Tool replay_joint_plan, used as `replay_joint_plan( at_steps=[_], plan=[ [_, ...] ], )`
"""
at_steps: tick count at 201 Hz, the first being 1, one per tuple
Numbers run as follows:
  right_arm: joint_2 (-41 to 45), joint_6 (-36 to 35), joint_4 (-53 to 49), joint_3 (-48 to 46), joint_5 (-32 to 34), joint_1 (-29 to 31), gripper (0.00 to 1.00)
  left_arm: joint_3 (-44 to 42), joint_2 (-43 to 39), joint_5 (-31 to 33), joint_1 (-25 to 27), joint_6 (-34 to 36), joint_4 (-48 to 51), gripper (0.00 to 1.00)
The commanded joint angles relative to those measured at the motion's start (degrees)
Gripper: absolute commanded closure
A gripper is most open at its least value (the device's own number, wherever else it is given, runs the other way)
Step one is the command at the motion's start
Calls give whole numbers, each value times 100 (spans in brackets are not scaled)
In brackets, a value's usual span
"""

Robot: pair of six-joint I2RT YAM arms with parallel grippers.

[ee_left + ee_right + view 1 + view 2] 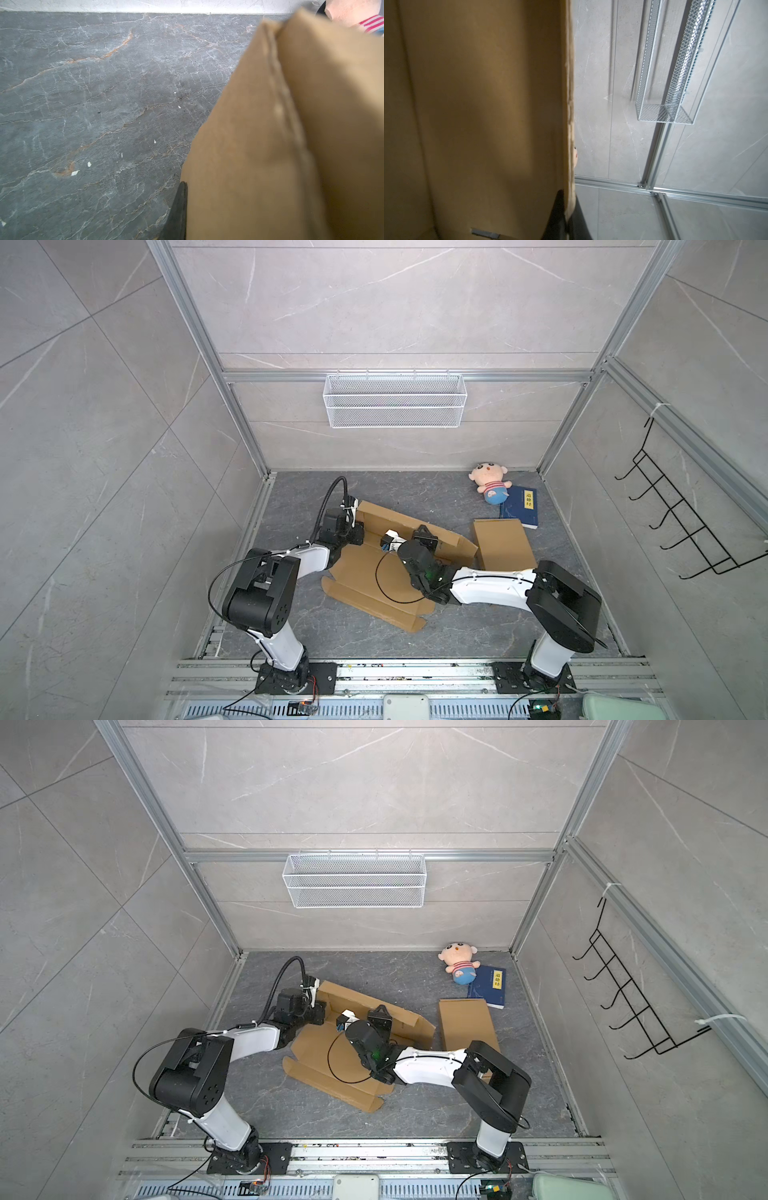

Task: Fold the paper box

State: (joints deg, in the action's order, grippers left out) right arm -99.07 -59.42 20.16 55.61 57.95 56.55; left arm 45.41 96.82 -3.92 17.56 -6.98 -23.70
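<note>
Both top views look steeply down over the whole desk (415, 497), while each wrist view presses close against the paper box (291, 145).

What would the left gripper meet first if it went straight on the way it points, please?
The paper box's raised flap: the left gripper is shut on it. Past that cardboard, only table shows up to the back wall, though depth is unclear.

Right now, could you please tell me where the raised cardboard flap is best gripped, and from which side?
Probably its free top edge, from above, straddling both faces: the raised flap is a thin sheet standing tilted, hinged below to the flat cardboard box, so only that edge and its ends are exposed.
</note>
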Motion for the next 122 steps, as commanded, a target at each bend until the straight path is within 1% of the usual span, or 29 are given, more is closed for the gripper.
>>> replay_joint_plan(
  at_steps=[1, 22, 41, 50, 58, 73, 85, 96, 97, 115, 122],
  plan=[
    [465, 1155, -1521, 349, -604, -52, 72, -171, -211, 425, -112, -199, -341, 98],
    [652, 1760, -2398, 692, -1068, -171, 60, -391, -411, 594, -113, -137, -432, 98],
    [809, 2290, -3052, 986, -1567, -214, 45, -548, -568, 767, -113, -187, -442, 98],
    [938, 2668, -3405, 1169, -1880, -260, 39, -636, -639, 840, -97, -230, -476, 98],
    [1064, 3208, -3832, 1429, -2313, -361, 37, -708, -704, 889, -80, -260, -477, 98],
    [1211, 4511, -4631, 2125, -3314, -753, 36, -811, -784, 1009, -22, -265, -491, 97],
    [1129, 5706, -5233, 2739, -3905, -1131, 37, -862, -826, 1187, 64, -219, -450, 97],
    [880, 6767, -5934, 3383, -4292, -1427, 39, -917, -865, 1342, 151, -158, -443, 97],
    [880, 6767, -5934, 3383, -4292, -1427, 39, -917, -865, 1351, 151, -160, -452, 96],
    [396, 8230, -6899, 4171, -4820, -1802, 43, -1041, -926, 1564, 279, -60, -560, 96],
    [224, 8624, -7131, 4353, -5050, -1907, 46, -1104, -959, 1644, 320, -23, -613, 96]
  ],
)
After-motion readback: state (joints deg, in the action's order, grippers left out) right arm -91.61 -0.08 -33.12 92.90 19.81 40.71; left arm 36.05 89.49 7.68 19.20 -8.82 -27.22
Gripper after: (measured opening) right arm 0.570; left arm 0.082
